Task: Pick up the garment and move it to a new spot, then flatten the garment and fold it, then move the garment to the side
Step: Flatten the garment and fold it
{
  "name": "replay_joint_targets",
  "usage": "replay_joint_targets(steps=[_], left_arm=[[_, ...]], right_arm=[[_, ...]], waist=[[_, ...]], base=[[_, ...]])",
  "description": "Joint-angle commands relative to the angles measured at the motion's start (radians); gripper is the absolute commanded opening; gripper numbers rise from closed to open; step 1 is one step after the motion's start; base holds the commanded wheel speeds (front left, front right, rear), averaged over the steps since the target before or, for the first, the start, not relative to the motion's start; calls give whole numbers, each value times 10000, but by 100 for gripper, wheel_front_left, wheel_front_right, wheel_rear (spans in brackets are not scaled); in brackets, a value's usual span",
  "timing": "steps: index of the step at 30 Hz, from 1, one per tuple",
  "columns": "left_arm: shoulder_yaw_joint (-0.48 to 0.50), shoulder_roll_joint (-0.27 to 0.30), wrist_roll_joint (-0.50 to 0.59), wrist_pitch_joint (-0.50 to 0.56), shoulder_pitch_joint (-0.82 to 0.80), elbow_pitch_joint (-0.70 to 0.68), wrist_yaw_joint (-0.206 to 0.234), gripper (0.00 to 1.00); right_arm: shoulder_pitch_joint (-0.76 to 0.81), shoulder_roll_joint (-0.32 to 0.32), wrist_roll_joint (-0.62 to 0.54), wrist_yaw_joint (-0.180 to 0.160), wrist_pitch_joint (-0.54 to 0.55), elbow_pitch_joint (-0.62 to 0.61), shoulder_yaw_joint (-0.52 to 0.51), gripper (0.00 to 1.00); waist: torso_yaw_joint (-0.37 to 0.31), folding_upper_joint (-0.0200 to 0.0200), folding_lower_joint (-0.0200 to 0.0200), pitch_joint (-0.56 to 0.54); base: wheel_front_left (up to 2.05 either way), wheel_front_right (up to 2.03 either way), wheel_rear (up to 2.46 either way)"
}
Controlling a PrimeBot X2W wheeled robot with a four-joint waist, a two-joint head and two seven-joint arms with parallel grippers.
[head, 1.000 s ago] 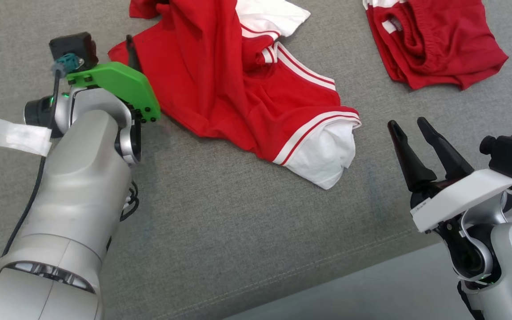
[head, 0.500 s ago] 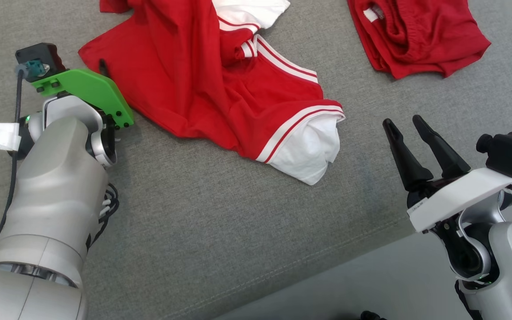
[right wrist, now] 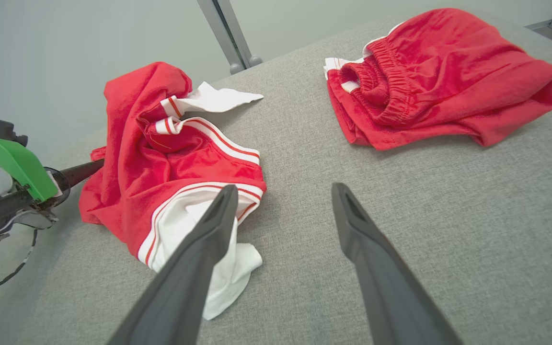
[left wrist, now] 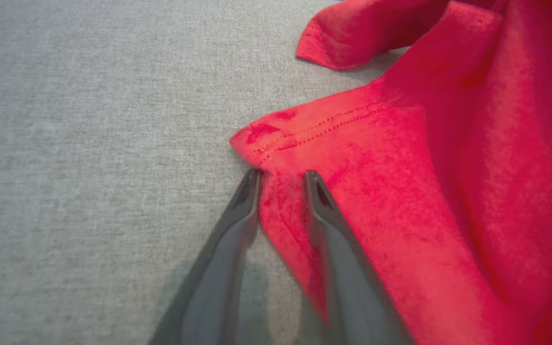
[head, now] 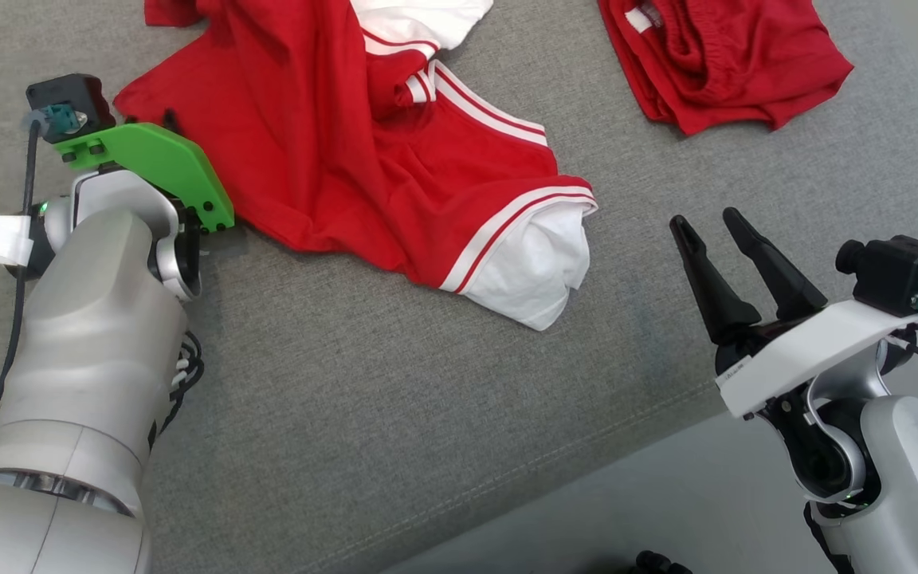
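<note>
Red and white jersey lies crumpled on the grey fabric table, from the far edge down toward the middle. Its white sleeve end is the part nearest the front edge.

Head view: the left gripper sits at the jersey's left corner, mostly hidden under its green plate. The right gripper hovers by the front edge on the right, well apart from the cloth, jaws wide and empty. A pair of red shorts sits toward the far right corner.

Left wrist view: the fingers straddle the stitched hem corner. They stand partway apart with a ridge of cloth between the tips, and I don't see an actual pinch.

Right wrist view: the fingers are spread with nothing between them, the jersey is off to the left and the shorts are up right.

Handling-wise I'd guess it's light, soft and floppy, so it'll drape and drag instead of holding shape. That doubled hem corner looks like the best bite. The white sleeve cuff seems a decent second hold for spreading it flat.
</note>
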Motion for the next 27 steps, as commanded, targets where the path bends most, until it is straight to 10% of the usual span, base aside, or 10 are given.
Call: replay_joint_targets(steps=[1, 17, 27], left_arm=[[-91, -97, 81, -88, 310, 145, 32, 0], [539, -491, -385, -1813, 1282, -763, -33, 0], [2123, -479, 1424, -1844, 5091, -5642, 1057, 0]], right_arm=[[-78, -43, -17, -3, -72, 69, 25, 100], [551, -138, -173, -2, -89, -23, -762, 100], [1098, 139, -517, -2, 228, -181, -1435, 100]], waist=[[-22, 0, -1, -55], [1673, 0, -1, -985], [2920, 0, -1, -1552]], base=[[0, 0, 0], [0, 0, 0], [0, 0, 0]])
